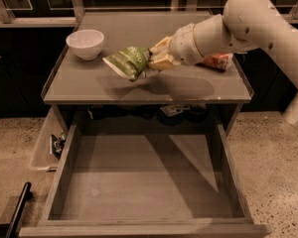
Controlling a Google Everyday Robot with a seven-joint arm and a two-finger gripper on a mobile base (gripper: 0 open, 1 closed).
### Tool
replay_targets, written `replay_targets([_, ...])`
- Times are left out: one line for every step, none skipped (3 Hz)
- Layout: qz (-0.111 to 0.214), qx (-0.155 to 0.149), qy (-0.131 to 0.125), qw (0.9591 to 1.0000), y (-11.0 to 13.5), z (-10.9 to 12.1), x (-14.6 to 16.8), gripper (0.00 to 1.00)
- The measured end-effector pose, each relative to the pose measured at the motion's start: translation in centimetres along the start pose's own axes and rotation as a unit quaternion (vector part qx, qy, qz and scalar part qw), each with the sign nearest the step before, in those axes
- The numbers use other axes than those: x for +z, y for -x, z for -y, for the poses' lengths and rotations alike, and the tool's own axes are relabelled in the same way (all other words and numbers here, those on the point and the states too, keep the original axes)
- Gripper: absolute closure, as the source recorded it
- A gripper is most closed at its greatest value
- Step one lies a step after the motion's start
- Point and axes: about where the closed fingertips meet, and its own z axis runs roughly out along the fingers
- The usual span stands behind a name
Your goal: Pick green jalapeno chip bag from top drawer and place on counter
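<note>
The green jalapeno chip bag is held in the air above the middle of the counter, casting a shadow on it. My gripper is shut on the bag's right end, with the pale arm reaching in from the upper right. The top drawer is pulled fully open below the counter, and its grey bottom holds nothing.
A white bowl stands at the counter's back left. A red-orange chip bag lies on the counter's right side, partly behind my arm. A pale bin sits on the floor left of the drawer. A dark bar lies at the lower left.
</note>
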Motion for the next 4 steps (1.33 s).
replay_targets([-0.009, 0.01, -0.016, 0.9998, 0.5, 1.8, 0.8, 1.0])
replay_targets([-0.023, 0.046, -0.049, 0.9975, -1.3, 2.6, 1.6, 1.0])
replay_targets([-0.044, 0.084, -0.088, 0.9915, -3.8, 3.0, 2.1, 1.0])
replay_targets([-0.054, 0.115, -0.116, 0.985, -5.8, 3.0, 2.4, 1.0])
